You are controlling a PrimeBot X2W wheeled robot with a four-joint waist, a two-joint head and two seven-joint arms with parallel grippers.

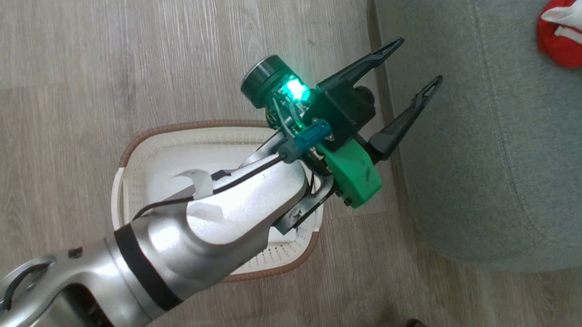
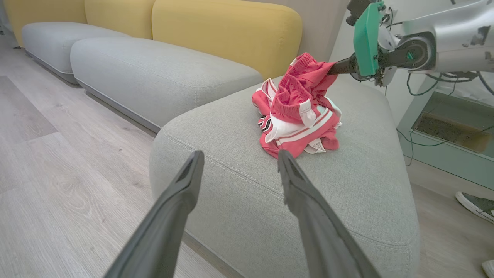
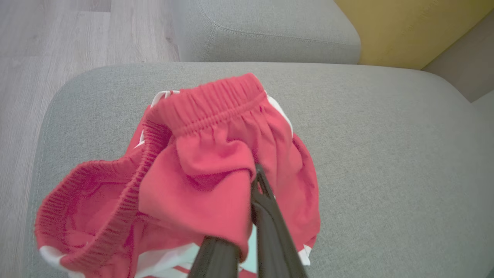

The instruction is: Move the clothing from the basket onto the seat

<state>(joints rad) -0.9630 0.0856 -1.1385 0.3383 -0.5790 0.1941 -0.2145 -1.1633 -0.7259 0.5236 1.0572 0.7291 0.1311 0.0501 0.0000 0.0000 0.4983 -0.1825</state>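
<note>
Clothing (image 2: 297, 112) heaped on seat (image 2: 347, 185), waistband pointing up, pinched in right gripper (image 3: 257, 175), left gripper (image 1: 418, 61) spread wide by seat's edge

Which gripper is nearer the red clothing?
Right. The right gripper is shut on the clothing on the seat; the left gripper is open, apart from it, by the seat's edge.
</note>
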